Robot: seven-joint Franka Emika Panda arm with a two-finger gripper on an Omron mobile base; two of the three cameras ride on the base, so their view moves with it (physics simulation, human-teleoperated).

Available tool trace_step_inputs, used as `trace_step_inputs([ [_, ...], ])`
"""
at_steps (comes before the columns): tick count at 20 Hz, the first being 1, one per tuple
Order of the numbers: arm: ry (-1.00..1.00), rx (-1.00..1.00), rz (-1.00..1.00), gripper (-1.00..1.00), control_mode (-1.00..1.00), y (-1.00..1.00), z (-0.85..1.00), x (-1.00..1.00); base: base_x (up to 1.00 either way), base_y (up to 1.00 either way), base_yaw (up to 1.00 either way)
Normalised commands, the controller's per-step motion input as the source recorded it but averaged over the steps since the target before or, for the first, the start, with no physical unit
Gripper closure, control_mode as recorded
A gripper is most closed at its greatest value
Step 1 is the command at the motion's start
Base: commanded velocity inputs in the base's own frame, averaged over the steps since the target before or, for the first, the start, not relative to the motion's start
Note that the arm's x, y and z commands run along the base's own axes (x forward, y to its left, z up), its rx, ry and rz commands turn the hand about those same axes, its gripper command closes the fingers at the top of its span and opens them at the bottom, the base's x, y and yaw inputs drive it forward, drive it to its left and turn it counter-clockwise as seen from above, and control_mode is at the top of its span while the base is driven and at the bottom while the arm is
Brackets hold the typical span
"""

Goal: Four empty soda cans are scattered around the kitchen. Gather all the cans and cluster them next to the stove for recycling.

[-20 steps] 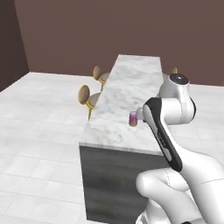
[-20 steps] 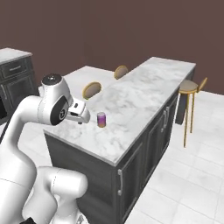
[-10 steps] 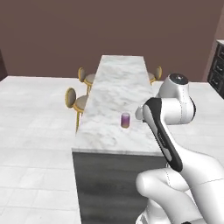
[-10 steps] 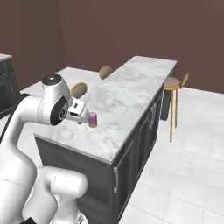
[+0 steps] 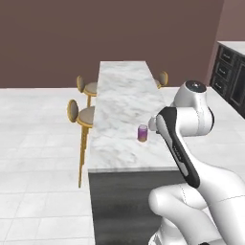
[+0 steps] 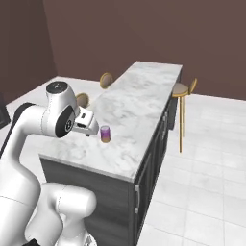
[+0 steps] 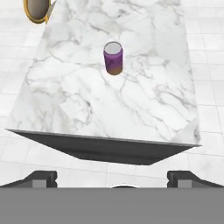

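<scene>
Standing upright, purple soda can, silver top

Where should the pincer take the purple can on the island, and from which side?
Grip the purple can across its round side wall, about mid-height, coming in level from the island's near end where the arm stands. It stands upright and alone on the marble, so both sides look free. The pincer is open; whether it reaches from here is unclear.

Marble-topped surface lies ahead of and below the gripper; tan stools stand along its far-left side.
</scene>
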Motion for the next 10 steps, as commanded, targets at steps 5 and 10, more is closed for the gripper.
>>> trace_step_inputs([
  [5, 0.00, 0.00, 0.00, -1.00, 1.00, 0.00, 0.00, 0.00, 0.07, 0.21, -0.20],
  [10, 0.00, 0.00, 0.00, -1.00, 1.00, 0.00, 0.00, 0.00, 0.01, 0.00, -0.09],
])
